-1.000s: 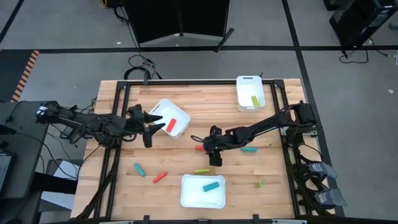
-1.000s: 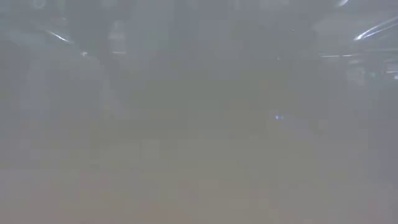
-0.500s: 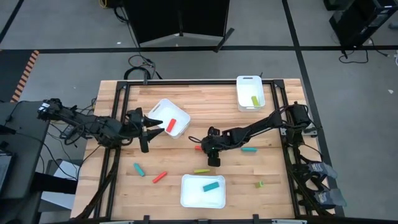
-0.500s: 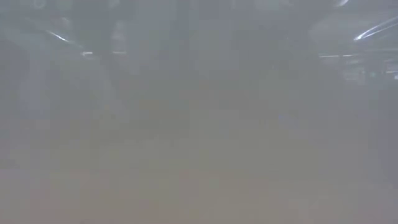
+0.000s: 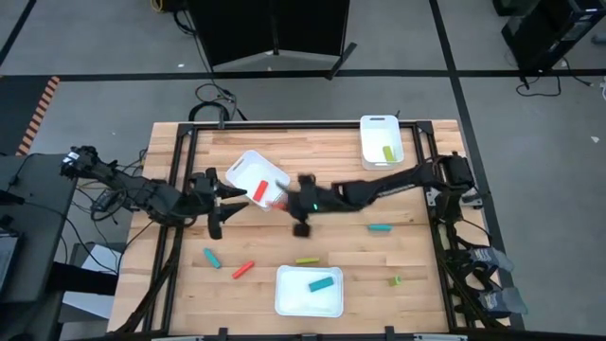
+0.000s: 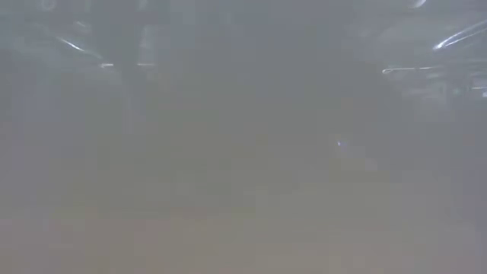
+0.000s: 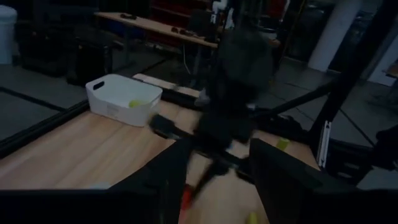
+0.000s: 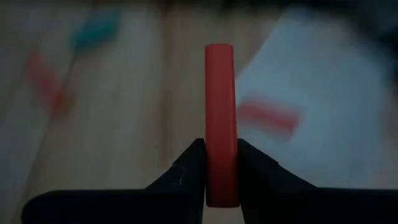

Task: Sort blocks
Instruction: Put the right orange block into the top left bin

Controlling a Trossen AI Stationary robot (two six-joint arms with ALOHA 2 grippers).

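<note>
My right gripper point(image 5: 282, 201) is shut on a red-orange block point(image 8: 219, 118) at the near right corner of the left white tray point(image 5: 248, 169). Another red-orange block point(image 5: 260, 190) lies in that tray. My left gripper point(image 5: 225, 197) stands open beside the tray's left side, holding nothing. Loose on the wood lie a teal block point(image 5: 211, 258), a red-orange block point(image 5: 243, 269), two yellow-green blocks point(image 5: 306, 260) point(image 5: 397, 279) and another teal block point(image 5: 380, 227). The low view shows only haze. My right gripper pinches the red-orange block between its two fingers, on the long sides at one end point(image 8: 219, 171). The block runs along the fingers and sticks out past their tips. The fingers come from the table's right, slanting down. The block is lifted clear of the wood.
A white tray point(image 5: 369, 142) at the far right holds a yellow-green block point(image 5: 388, 152). A white tray point(image 5: 294, 301) at the near edge holds a teal block point(image 5: 323, 282). Dark frame rails point(image 5: 175, 237) run along the table's sides. The two grippers stand close together at the left tray.
My right gripper has taken the red-orange block off the middle of the table and carried it up and toward the left tray. My left gripper has moved a little toward the table's near edge.
</note>
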